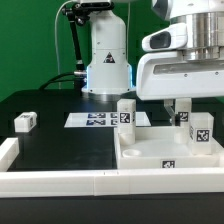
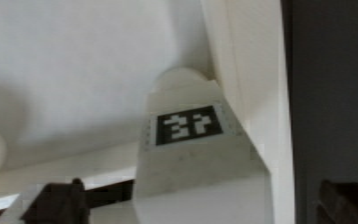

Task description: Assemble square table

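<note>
The square table top is a white tray with a raised rim, lying at the exterior view's right front. One white tagged leg stands at its far left corner and another at its right side. A third leg stands near the far right, behind my gripper. In the wrist view the leg at the tray's right side rises between my dark fingers, next to the tray's rim. A gap shows beside the leg, so my gripper is open around it. A fourth leg lies on the black table at the left.
The marker board lies flat behind the tray, in front of the robot base. Long white border rails run along the table's front and left edges.
</note>
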Controlling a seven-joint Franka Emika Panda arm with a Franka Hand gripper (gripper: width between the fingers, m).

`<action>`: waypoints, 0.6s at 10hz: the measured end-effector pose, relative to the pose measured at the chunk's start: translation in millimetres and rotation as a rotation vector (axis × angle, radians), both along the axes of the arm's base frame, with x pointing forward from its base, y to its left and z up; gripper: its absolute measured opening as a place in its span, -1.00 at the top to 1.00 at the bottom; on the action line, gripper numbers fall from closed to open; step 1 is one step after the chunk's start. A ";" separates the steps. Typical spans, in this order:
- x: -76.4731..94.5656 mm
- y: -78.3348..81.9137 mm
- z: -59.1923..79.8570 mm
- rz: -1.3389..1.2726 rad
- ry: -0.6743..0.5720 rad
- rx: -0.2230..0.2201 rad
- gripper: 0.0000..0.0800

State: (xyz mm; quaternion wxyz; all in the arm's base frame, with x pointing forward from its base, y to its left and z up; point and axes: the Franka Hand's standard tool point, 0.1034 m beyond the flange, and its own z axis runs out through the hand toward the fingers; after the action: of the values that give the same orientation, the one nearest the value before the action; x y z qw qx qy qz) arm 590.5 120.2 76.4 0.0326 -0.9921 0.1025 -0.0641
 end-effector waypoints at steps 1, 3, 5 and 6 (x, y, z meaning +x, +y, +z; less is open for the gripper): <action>0.0 -0.1 0.0 0.000 0.000 0.000 -0.32; 0.2 -0.7 0.1 -0.001 0.000 -0.001 0.02; 0.3 -1.1 0.0 -0.031 0.001 0.004 0.27; 0.3 -1.1 0.0 -0.030 0.001 0.003 0.27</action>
State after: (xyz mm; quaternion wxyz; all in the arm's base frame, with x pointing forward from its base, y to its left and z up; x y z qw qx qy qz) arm 590.8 119.0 76.4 0.0333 -0.9904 0.1177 -0.0638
